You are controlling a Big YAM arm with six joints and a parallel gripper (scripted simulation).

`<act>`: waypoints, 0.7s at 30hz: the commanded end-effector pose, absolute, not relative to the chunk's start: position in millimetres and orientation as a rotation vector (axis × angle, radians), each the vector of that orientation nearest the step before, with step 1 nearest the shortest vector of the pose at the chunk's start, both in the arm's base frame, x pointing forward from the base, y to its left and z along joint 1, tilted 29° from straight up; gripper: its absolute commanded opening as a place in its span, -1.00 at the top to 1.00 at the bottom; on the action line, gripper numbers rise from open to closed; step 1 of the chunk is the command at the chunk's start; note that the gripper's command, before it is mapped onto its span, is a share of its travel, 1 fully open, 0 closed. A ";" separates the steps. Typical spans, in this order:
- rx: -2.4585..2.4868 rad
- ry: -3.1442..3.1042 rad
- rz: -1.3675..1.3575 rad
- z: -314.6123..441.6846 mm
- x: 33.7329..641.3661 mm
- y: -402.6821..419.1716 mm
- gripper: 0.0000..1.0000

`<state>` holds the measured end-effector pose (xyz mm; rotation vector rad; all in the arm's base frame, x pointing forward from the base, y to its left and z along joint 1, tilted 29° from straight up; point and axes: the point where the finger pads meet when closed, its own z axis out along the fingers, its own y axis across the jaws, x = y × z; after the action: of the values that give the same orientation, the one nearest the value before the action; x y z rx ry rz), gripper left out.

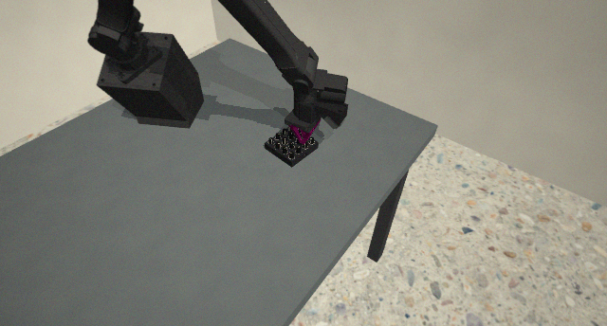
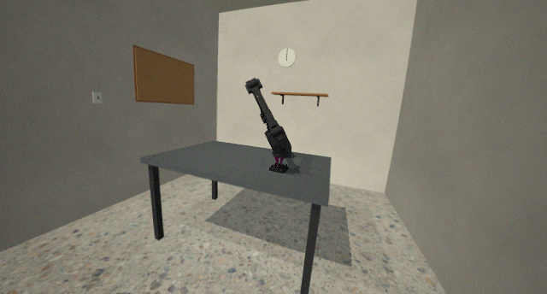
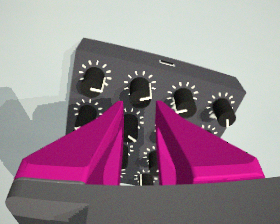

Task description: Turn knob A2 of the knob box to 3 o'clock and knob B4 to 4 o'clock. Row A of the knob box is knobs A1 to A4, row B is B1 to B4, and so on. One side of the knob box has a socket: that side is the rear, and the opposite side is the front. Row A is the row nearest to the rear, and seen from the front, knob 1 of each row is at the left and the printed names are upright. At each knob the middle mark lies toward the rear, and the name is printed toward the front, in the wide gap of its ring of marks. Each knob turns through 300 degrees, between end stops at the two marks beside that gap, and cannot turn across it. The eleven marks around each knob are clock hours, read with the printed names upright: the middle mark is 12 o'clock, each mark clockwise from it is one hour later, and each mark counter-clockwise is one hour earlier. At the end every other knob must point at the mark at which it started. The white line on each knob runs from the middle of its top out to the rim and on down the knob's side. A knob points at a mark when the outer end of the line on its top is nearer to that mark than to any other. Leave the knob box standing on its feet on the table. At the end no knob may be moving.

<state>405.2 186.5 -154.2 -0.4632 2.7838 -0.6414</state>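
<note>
The dark knob box [image 1: 280, 156] [image 2: 279, 170] [image 3: 116, 62] stands on the table, with its socket side at the top of the wrist view. Knob A2 [image 3: 140, 90] is second from left in the rear row; its white line lies toward the right, around 2 or 3 o'clock, too fine to tell. B4 is hidden behind the right finger; only some of its marks show. My gripper [image 1: 303, 140] [image 2: 279, 163] [image 3: 139, 111] is a little open, with nothing held. Its magenta fingertips are over the box near A2 and B2, and A2 appears just beyond the gap between them.
Knobs A1 [image 3: 94, 80], A3 [image 3: 184, 101] and A4 [image 3: 224, 112] flank A2 in the rear row. B1 [image 3: 86, 115] and B2 [image 3: 131, 125] are partly covered by the left finger. The grey table [image 1: 142, 212] [image 2: 239, 170] carries the arm's base block [image 1: 142, 89].
</note>
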 end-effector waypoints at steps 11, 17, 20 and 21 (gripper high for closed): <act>-0.465 2.755 -0.607 -158.4 422.6 197.7 0.64; -0.454 2.759 -0.609 -162.2 425.3 192.4 0.64; -0.461 2.757 -0.608 -162.6 424.5 194.1 0.64; -0.455 2.727 -0.577 -145.8 431.8 204.4 0.64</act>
<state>407.0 181.2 -166.9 -0.4596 2.7875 -0.6444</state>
